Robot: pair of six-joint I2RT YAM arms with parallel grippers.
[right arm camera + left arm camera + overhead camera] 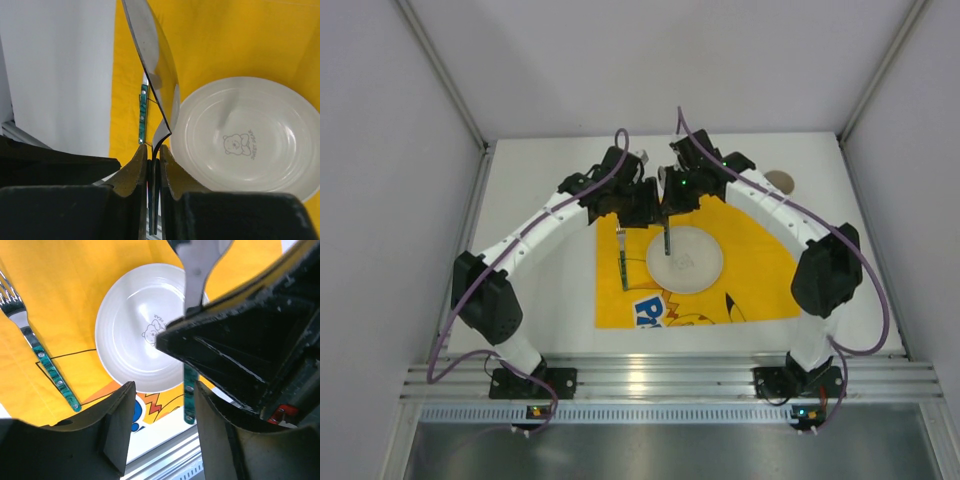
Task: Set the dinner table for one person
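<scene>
- Table (560, 300): white, beneath mat and both arms; rail (660, 380) along near edge.
- Mat (760, 260): yellow, flat on table.
- Plate (685, 260): white, resting on mat.
- Fork (622, 260): flat on mat, just left of plate.
- Right gripper (152, 150): clamped tight on metal end of utensil (156, 60); green handle at plate's left rim.
- Left gripper (164, 387): jaws partway apart, nothing gripped; utensil handle close beside one finger, contact unclear.

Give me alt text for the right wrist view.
The right gripper is shut on a thin shiny metal utensil that runs up the frame, above a yellow mat. To its right sits a white plate with a bear print; a green handle lies on the mat at left.
</scene>
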